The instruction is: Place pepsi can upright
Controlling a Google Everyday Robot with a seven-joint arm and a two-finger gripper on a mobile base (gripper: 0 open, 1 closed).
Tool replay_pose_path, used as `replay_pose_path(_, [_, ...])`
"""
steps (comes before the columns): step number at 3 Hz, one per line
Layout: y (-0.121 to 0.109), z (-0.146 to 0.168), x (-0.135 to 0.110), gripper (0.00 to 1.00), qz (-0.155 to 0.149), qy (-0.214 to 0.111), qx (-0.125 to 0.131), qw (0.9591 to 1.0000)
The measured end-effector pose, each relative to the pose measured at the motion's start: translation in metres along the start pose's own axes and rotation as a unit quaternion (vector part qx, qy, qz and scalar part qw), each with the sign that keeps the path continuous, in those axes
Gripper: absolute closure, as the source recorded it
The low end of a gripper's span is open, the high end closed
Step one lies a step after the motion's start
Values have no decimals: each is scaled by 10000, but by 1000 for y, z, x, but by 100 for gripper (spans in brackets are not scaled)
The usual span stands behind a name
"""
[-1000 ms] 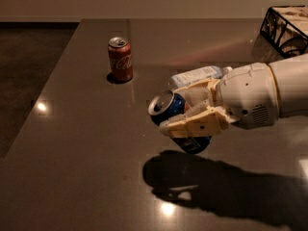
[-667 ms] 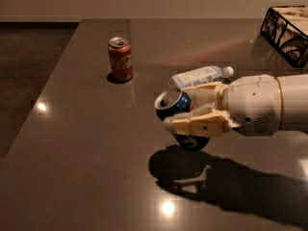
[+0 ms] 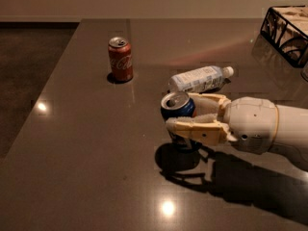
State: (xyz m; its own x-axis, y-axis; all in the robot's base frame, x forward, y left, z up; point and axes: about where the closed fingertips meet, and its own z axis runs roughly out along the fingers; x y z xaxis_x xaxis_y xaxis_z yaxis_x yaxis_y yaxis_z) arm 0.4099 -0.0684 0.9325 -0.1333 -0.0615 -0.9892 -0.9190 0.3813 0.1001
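Pepsi can [image 3: 176, 106] frame centre, tilted, silver top facing up-left | gripper [image 3: 181, 115] in from right edge, fingers clamped on it, over bench [image 3: 91, 162] | red cola can [image 3: 120, 59] upright, upper left | clear bottle [image 3: 199, 78] lying on its side just above gripper

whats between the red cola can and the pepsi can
Nothing: in the camera view only bare table separates the red cola can from the pepsi can, which the gripper holds at centre right.

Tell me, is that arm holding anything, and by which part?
Yes: the pincer, over the table, clasps the pepsi can around the middle of its body; the silver top is free.
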Motion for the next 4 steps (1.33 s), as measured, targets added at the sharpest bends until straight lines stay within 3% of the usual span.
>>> replay_pose_path(1, [-4, 0, 8, 100, 44, -512, 27, 9987])
replay_pose_path(2, [-7, -3, 15, 84, 86, -941, 51, 9955])
replay_pose_path(3, [-10, -6, 19, 60, 51, -1144, 57, 9934])
replay_pose_path(4, [-9, -4, 18, 36, 32, -1142, 40, 9934])
